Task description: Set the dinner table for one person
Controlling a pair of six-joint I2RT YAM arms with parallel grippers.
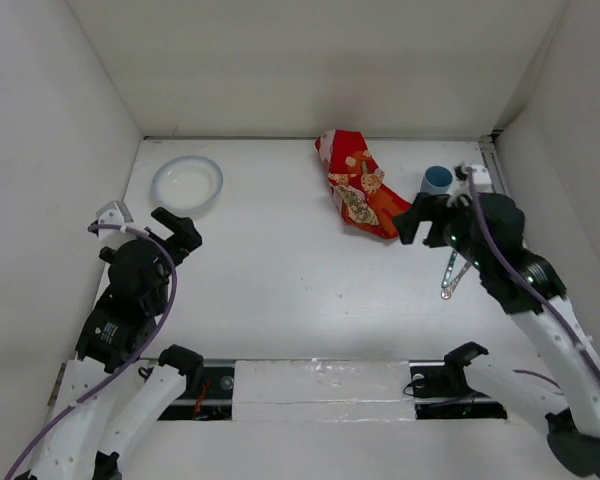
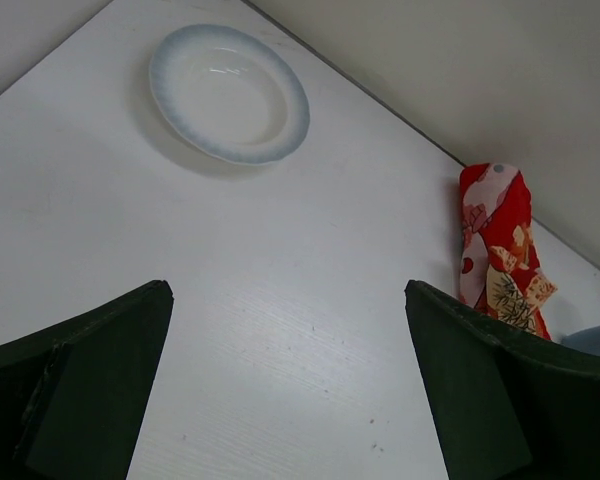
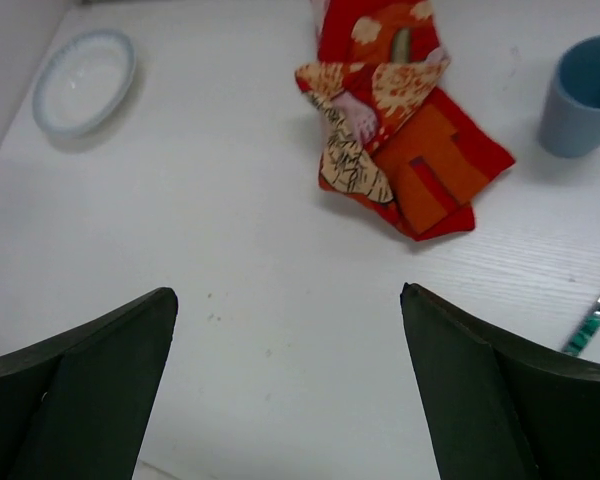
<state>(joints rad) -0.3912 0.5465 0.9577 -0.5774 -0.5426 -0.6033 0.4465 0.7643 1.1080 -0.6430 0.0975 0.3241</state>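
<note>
The dinner table is a white tabletop walled in white on three sides. A pale blue-rimmed plate lies at the far left. A folded red printed cloth lies at the far middle, with a blue cup to its right. A silvery piece of cutlery lies by the right arm. My left gripper is open and empty, near the plate. My right gripper is open and empty, just right of the cloth and near the cup.
White walls close the table on the left, far and right sides. The cutlery's teal-patterned handle shows at the right edge of the right wrist view. The cloth and a sliver of the cup show in the left wrist view.
</note>
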